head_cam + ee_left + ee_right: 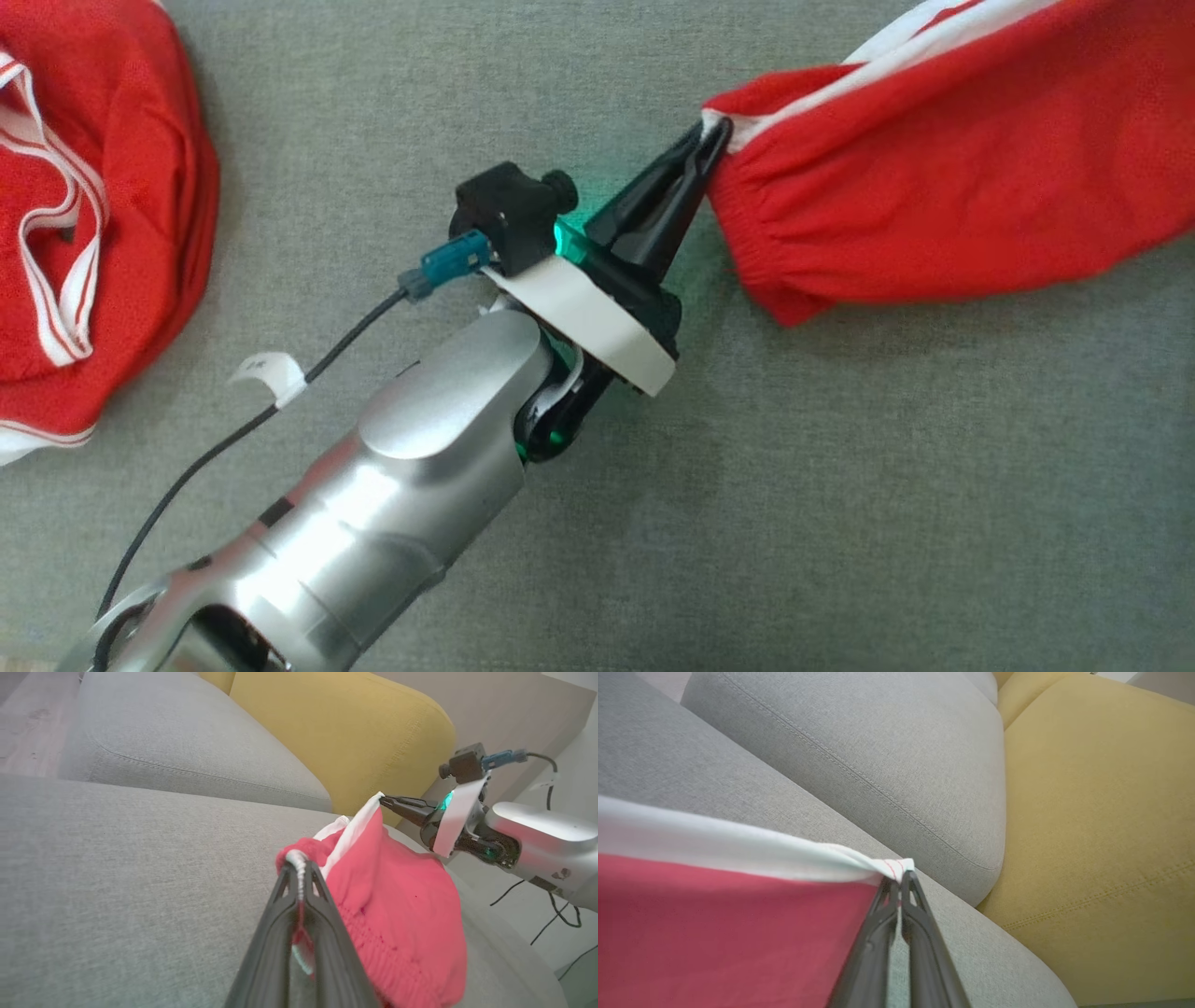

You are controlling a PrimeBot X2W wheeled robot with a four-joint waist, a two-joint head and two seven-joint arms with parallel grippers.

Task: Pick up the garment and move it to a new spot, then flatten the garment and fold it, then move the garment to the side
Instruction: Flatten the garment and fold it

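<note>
The left pincer (714, 133) is clenched on the corner of the red garment (943, 187), where its white stripe (868, 65) meets the gathered elastic hem (747, 238). In the left wrist view the right pincer (384, 799) is clamped just as tightly on the same stripe further along, so the cloth spans from one pincer to the other and its bulk sags below them. Beneath lies a grey sofa seat (840, 485), with a grey back cushion (887, 751) behind it and a yellow cushion (1101, 835) beside that. Well apart on the seat, at the robot's left, sits a heap of red cloth (121, 215) with white trim. Past the sofa are a wooden floor (28, 728) and black cables (563, 917).
</note>
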